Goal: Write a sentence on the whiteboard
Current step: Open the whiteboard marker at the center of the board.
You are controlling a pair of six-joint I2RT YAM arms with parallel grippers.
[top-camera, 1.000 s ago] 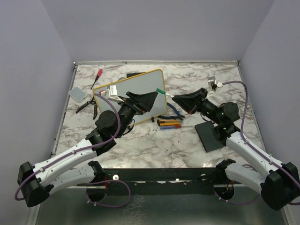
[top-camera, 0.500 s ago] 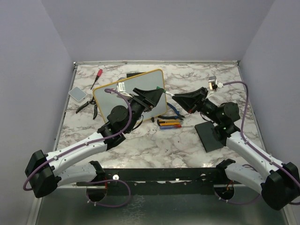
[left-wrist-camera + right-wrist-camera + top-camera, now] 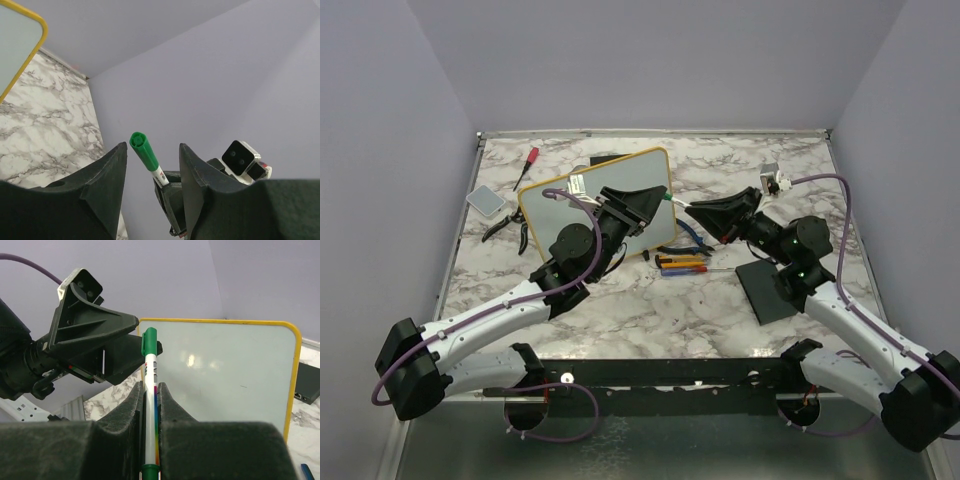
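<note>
The whiteboard [image 3: 620, 172] sits at about eleven o'clock from the table's middle, near the far edge: a white rectangle in a rounded yellow-orange frame. It's skewed, right end swung back toward one o'clock. From the right wrist its face reads pale and glossy, light spots glinting.

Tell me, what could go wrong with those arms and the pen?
The left gripper has its jaws either side of the green cap without touching it; a crooked pinch could knock the pen askew. The right gripper holds the pen by its thin barrel; tugging the cap might drag it out.
</note>
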